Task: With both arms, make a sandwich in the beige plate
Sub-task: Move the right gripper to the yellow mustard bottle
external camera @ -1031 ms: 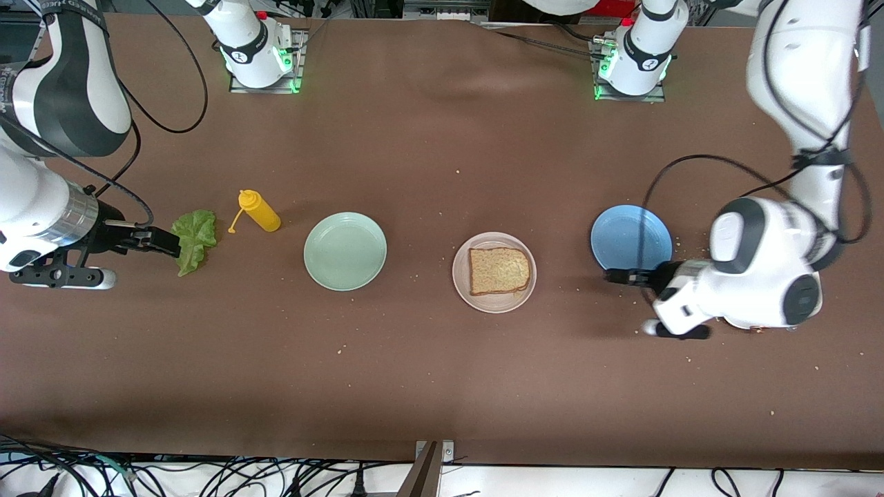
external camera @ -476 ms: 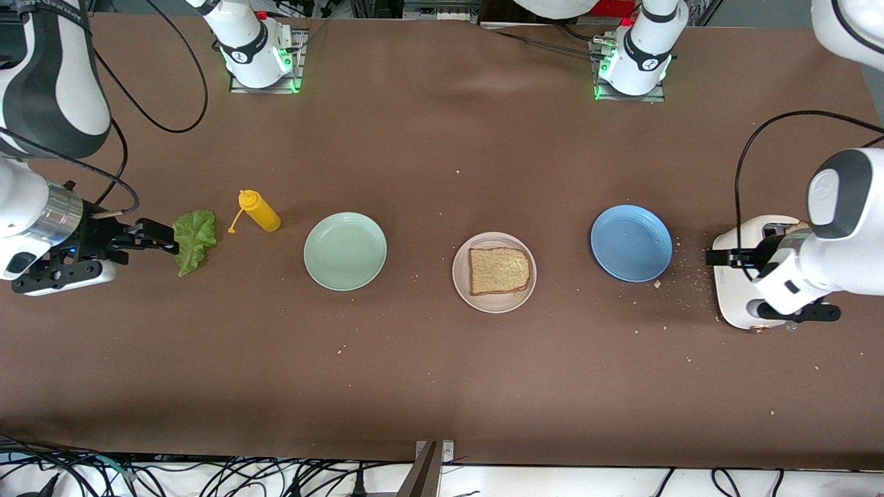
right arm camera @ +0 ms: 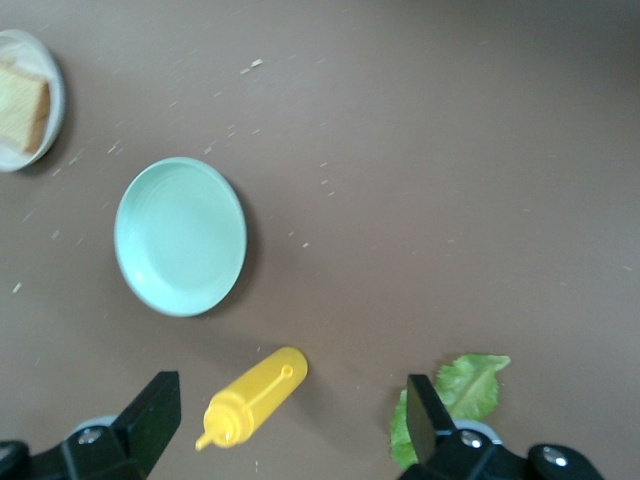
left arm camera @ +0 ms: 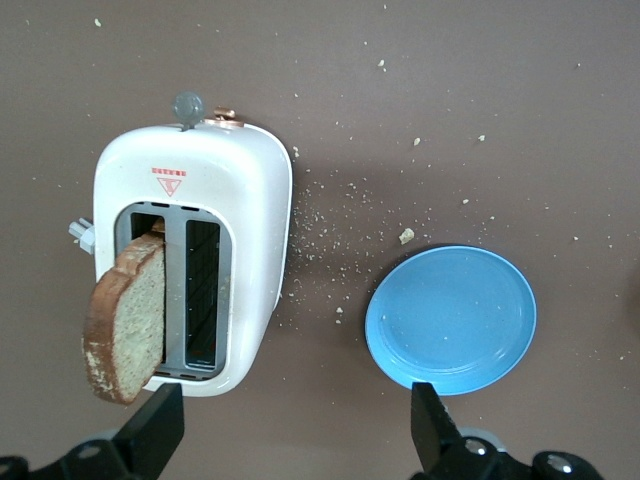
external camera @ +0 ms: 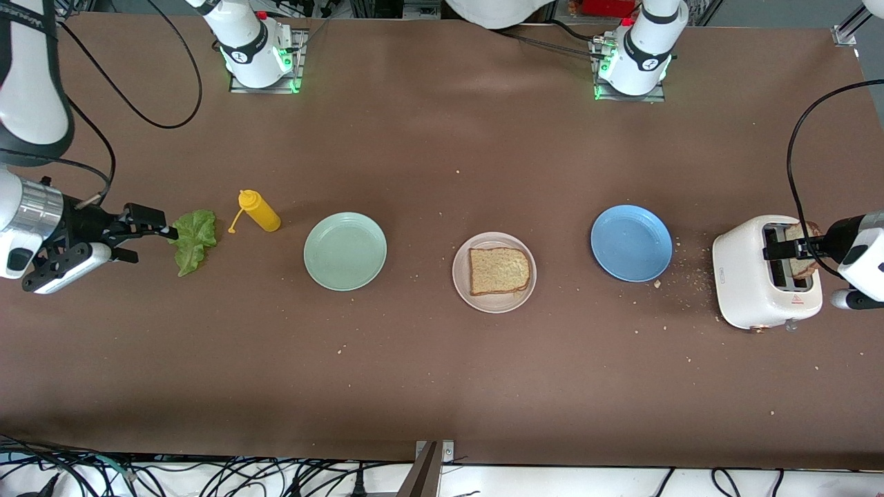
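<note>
The beige plate (external camera: 463, 290) sits mid-table with one brown toast slice (external camera: 499, 270) lying on it. A second toast slice (external camera: 802, 250) stands tilted out of a slot of the white toaster (external camera: 749, 290) at the left arm's end. My left gripper (external camera: 777, 252) hovers open over the toaster; in its wrist view the slice (left arm camera: 125, 322) rises near one finger (left arm camera: 160, 428). The lettuce leaf (external camera: 194, 239) lies on the table at the right arm's end. My right gripper (external camera: 146, 238) is open beside the lettuce, holding nothing.
A yellow squeeze bottle (external camera: 260, 211) lies beside the lettuce. A mint-green plate (external camera: 344, 250) sits between bottle and beige plate, and a blue plate (external camera: 630, 243) between beige plate and toaster; both hold nothing. Crumbs dot the table near the toaster.
The left arm swung from beside the blue plate out to the toaster. The right gripper drew back a little from the lettuce. Both stayed open.
</note>
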